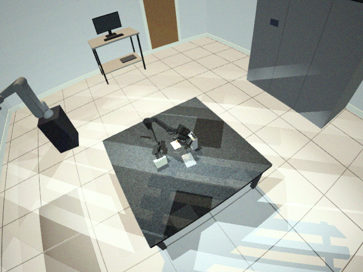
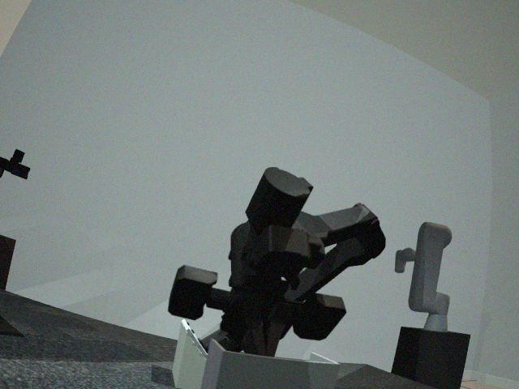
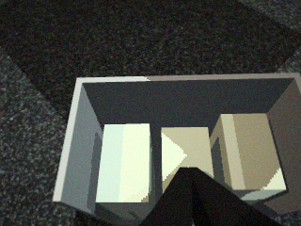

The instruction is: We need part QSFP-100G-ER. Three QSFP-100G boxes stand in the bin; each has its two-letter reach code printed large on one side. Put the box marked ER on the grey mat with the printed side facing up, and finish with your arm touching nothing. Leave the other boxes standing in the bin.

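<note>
Black two-finger pincer [image 2: 268, 335] [image 3: 187, 175] clenched on nothing, over the open grey bin [image 3: 67, 141]. Three pale boxes inside at left, middle and right in wrist view; ER one among them, code unreadable. Likely pre-grasp: identify ER, then open.

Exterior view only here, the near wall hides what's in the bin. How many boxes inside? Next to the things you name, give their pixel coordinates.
Observer: Three, side by side in the bin [image 1: 194, 144] [image 2: 272, 372] [image 3: 113, 79]: left box [image 3: 118, 162], middle box [image 3: 198, 141], right box [image 3: 249, 148], as the wrist view has them.
Operator: Reach codes readable?
Observer: No lettering legible on any box face the wrist view shows.
Operator: Which box does the tool cover?
Observer: In the wrist view, the tool [image 1: 189, 143] [image 2: 267, 352] [image 3: 187, 175] overlaps the near part of the middle box.
</note>
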You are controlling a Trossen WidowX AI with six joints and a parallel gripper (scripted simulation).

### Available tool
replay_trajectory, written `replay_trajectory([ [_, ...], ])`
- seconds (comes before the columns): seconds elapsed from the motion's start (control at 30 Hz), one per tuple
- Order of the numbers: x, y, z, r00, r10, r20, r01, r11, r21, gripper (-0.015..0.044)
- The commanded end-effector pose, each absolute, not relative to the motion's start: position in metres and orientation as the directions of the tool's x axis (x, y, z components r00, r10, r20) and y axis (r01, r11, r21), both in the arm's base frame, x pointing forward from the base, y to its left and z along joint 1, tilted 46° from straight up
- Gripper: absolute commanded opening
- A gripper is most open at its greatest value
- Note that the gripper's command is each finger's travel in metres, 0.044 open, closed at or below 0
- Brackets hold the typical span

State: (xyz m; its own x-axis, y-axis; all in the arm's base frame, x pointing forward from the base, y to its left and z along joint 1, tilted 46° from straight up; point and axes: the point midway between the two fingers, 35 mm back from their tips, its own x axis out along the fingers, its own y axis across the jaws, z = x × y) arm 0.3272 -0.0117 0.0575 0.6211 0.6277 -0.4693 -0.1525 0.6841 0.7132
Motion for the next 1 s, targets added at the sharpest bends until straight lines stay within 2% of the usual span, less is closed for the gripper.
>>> replay_trajectory([
  [0.0,0.323,-0.011,0.056,0.616,0.630,-0.472,-0.149,0.682,0.716,0.0000],
  [0.97,0.309,-0.012,0.054,0.616,0.630,-0.473,-0.148,0.682,0.716,0.0000],
])
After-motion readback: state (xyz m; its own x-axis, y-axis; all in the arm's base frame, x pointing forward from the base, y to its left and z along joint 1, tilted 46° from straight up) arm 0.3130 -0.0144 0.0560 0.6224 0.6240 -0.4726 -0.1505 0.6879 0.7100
